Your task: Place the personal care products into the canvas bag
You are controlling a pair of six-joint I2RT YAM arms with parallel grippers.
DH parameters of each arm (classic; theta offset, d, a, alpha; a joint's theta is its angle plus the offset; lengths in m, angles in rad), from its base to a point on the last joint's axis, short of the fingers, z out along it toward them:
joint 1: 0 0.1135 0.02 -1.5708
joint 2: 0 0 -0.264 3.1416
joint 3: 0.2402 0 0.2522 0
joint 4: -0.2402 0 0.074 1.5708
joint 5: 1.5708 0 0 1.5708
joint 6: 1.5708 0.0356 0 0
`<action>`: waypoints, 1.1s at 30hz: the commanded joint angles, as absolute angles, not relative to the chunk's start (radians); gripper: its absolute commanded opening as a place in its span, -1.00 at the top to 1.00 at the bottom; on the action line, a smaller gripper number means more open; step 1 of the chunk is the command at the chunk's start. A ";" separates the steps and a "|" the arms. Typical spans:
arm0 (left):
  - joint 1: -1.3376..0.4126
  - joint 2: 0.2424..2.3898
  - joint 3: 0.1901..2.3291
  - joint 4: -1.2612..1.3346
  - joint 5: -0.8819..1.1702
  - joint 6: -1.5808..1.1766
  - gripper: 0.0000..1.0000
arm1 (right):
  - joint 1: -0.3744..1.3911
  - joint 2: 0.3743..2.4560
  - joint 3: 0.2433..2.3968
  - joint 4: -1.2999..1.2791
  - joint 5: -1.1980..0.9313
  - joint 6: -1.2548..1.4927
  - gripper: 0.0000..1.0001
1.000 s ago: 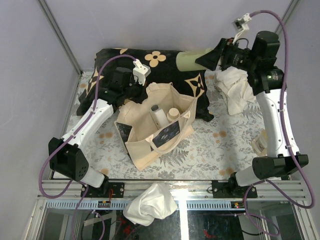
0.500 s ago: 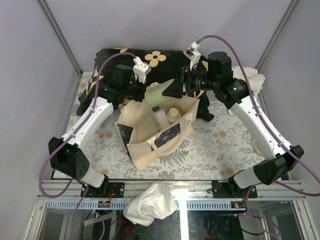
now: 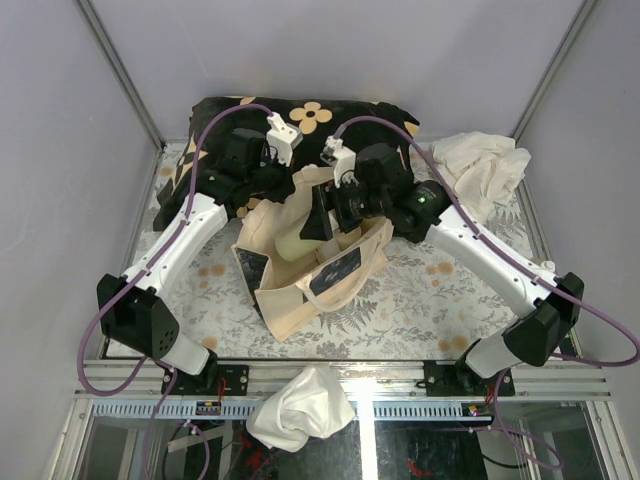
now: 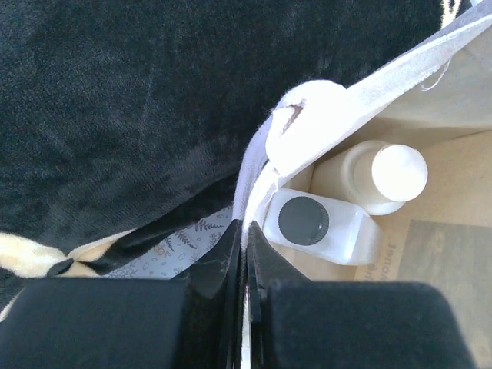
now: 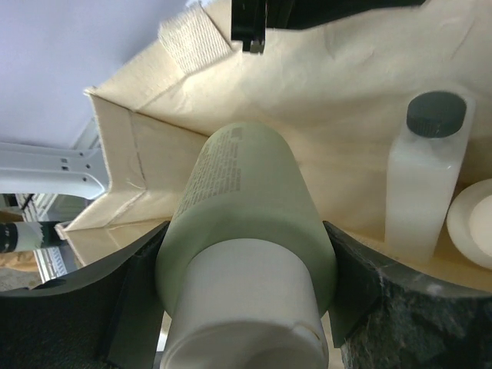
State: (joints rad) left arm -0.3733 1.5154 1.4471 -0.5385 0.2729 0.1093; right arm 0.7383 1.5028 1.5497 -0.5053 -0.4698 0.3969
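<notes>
The cream canvas bag (image 3: 300,290) stands open mid-table, dark print facing front. My right gripper (image 3: 318,215) is shut on a pale yellow-green bottle (image 3: 290,240) with a white cap and holds it inside the bag's mouth; the right wrist view shows the bottle (image 5: 246,231) between both fingers, pointing into the bag (image 5: 307,100). My left gripper (image 3: 283,190) is shut on the bag's back rim (image 4: 254,173), holding it up. Inside stand a white dark-capped bottle (image 4: 319,227) and a cream bottle (image 4: 380,177), both also in the right wrist view (image 5: 427,177) (image 5: 473,223).
A black cushion with tan flowers (image 3: 330,115) lies behind the bag. A white cloth (image 3: 480,165) is crumpled at the back right; another white cloth (image 3: 300,405) hangs over the front rail. The patterned tablecloth (image 3: 430,290) covers the table.
My right arm has swung from the back right to the left and down, carrying the yellow-green bottle into the bag's mouth. The left gripper has kept its hold on the rim.
</notes>
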 commanded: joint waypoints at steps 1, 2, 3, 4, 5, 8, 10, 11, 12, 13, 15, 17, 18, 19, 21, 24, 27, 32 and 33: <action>-0.374 1.514 1.476 -0.472 0.243 0.095 1.00 | 0.795 1.497 1.568 -0.421 -0.391 0.399 1.00; -0.373 1.516 1.476 -0.472 0.240 0.093 1.00 | 0.807 1.503 1.565 -0.425 -0.374 0.400 1.00; -0.372 1.520 1.478 -0.474 0.236 0.091 1.00 | 0.817 1.507 1.564 -0.432 -0.356 0.402 1.00; -0.371 1.521 1.479 -0.474 0.232 0.089 1.00 | 0.826 1.512 1.565 -0.438 -0.337 0.401 1.00; -0.371 1.524 1.481 -0.474 0.228 0.085 1.00 | 0.835 1.517 1.564 -0.444 -0.316 0.400 1.00; -0.369 1.530 1.487 -0.474 0.222 0.073 1.00 | 0.872 1.529 1.555 -0.458 -0.247 0.391 1.00; -0.369 1.536 1.492 -0.474 0.220 0.068 1.00 | 0.891 1.540 1.542 -0.461 -0.207 0.383 1.00; -0.370 1.538 1.492 -0.472 0.220 0.065 1.00 | 0.898 1.547 1.536 -0.461 -0.193 0.380 1.00; -0.371 1.539 1.494 -0.471 0.223 0.065 1.00 | 0.904 1.554 1.532 -0.459 -0.183 0.375 1.00; -0.370 1.541 1.494 -0.470 0.226 0.062 1.00 | 0.911 1.562 1.529 -0.454 -0.176 0.371 1.00; -0.370 1.543 1.494 -0.468 0.230 0.061 1.00 | 0.921 1.579 1.535 -0.455 -0.157 0.355 1.00; -0.370 1.544 1.493 -0.465 0.234 0.060 1.00 | 0.926 1.600 1.556 -0.466 -0.149 0.343 1.00; -0.370 1.543 1.492 -0.465 0.235 0.060 1.00 | 0.928 1.612 1.568 -0.473 -0.150 0.334 0.91; -0.370 1.545 1.491 -0.464 0.237 0.059 1.00 | 0.930 1.620 1.578 -0.479 -0.150 0.326 0.81; -0.370 1.545 1.488 -0.463 0.238 0.060 1.00 | 0.933 1.633 1.586 -0.480 -0.156 0.316 0.55; -0.370 1.543 1.485 -0.463 0.234 0.061 1.00 | 0.935 1.656 1.598 -0.487 -0.169 0.302 0.22; -0.368 1.541 1.483 -0.463 0.231 0.062 1.00 | 0.940 1.689 1.607 -0.501 -0.172 0.284 0.03; -0.369 1.544 1.487 -0.463 0.229 0.063 1.00 | 0.940 1.704 1.616 -0.510 -0.167 0.262 -0.38; -0.368 1.546 1.488 -0.463 0.230 0.063 1.00 | 0.941 1.706 1.620 -0.514 -0.165 0.257 -0.42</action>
State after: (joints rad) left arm -0.3729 1.5379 1.4578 -0.5381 0.2424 0.0750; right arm 0.9291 1.7313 1.5322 -0.5755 -0.1577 0.2863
